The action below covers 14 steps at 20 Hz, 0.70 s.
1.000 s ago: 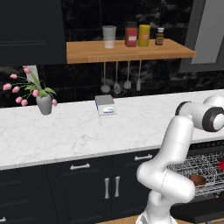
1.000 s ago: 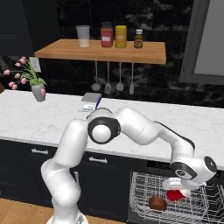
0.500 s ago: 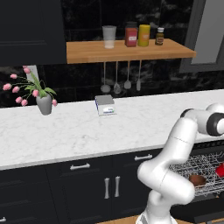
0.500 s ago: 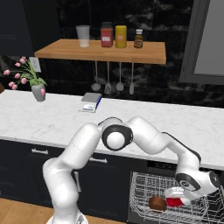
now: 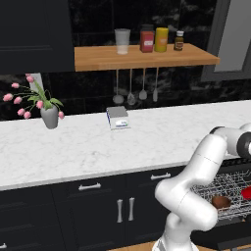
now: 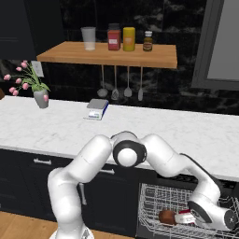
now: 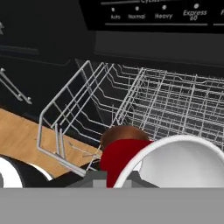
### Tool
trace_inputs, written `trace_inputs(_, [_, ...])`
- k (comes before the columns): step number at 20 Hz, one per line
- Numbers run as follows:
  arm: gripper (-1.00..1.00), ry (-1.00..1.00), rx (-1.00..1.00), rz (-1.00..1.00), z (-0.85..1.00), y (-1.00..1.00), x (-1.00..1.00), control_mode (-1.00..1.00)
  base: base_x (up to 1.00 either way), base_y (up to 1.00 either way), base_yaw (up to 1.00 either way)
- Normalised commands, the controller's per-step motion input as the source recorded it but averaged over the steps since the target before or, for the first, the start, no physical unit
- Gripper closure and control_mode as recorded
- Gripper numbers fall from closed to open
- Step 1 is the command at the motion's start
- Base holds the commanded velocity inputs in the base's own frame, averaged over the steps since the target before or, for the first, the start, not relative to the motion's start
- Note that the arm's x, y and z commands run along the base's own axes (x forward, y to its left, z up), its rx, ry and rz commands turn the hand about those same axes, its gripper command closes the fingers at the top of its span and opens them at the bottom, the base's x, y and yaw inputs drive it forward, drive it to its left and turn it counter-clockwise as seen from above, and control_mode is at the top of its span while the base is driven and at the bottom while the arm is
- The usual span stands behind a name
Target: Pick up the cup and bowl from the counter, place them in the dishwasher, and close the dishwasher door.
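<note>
The red cup [image 7: 127, 159], white inside, fills the lower part of the hand view, and my gripper [image 7: 114, 180] is shut on its rim. The dark reddish-brown bowl [image 7: 120, 132] lies just behind it in the silver wire rack [image 7: 166, 100] of the open dishwasher. From the right base view, my gripper [image 6: 192, 218] is low in the rack [image 6: 154, 196], holding the cup [image 6: 185, 217] right beside the bowl [image 6: 166, 216]. The left base view shows the bowl [image 5: 220, 201] in the rack and a bit of the cup [image 5: 247, 192] at the right edge.
The white marble counter [image 5: 98, 152] carries a grey flower vase [image 5: 49, 116] and a small box [image 5: 118, 118]. A wooden shelf [image 5: 147, 56] above holds a tumbler and jars. A dark panel with wash-mode labels [image 7: 166, 15] crosses the top of the hand view; wooden floor [image 7: 22, 131] lies left.
The arm has sunk lower and reached further into the rack, carrying the cup down beside the bowl. The bowl has not moved.
</note>
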Motion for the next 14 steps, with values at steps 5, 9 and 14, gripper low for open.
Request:
trace_inputs(5, [1.0,0.0,-0.01,-0.15,0.0,0.0,0.35,-1.0,0.0,0.0,0.0])
trace_inputs(9, [1.0,0.01,0.0,-0.16,-0.01,-0.01,0.53,-1.0,0.0,0.0,0.0])
trace_inputs(14, [1.0,0.0,-0.03,-0.05,-0.26,0.0,0.25,-1.0,0.0,0.0,0.0])
